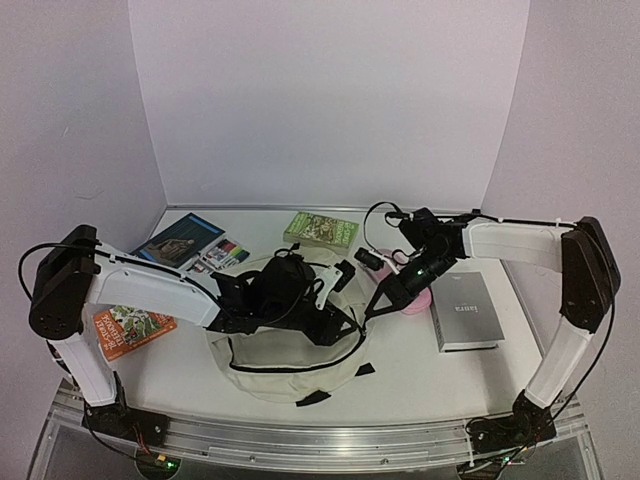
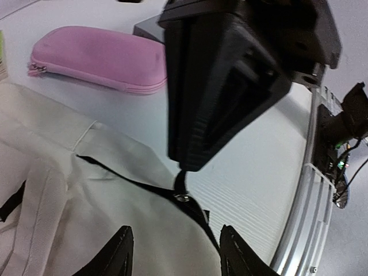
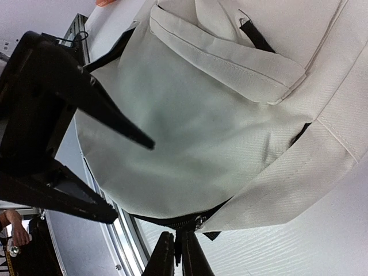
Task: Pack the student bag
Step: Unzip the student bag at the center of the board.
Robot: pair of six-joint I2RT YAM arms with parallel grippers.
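My right pincer [image 3: 177, 244] is clenched on the black zipper pull [image 2: 181, 187] of the student bag [image 1: 290, 365], which sits slumped at the near middle of the table. I reckon that's to work the zip open for packing. My left pincer [image 2: 175, 233] is released, fingers spread just over the cream fabric, probably ready to pin it so the zip doesn't drag the whole bag along. The pink pencil case [image 2: 98, 57] waits just right of the bag. The grey book [image 1: 468, 312] further right has a word on its cover, which looks like "laura".
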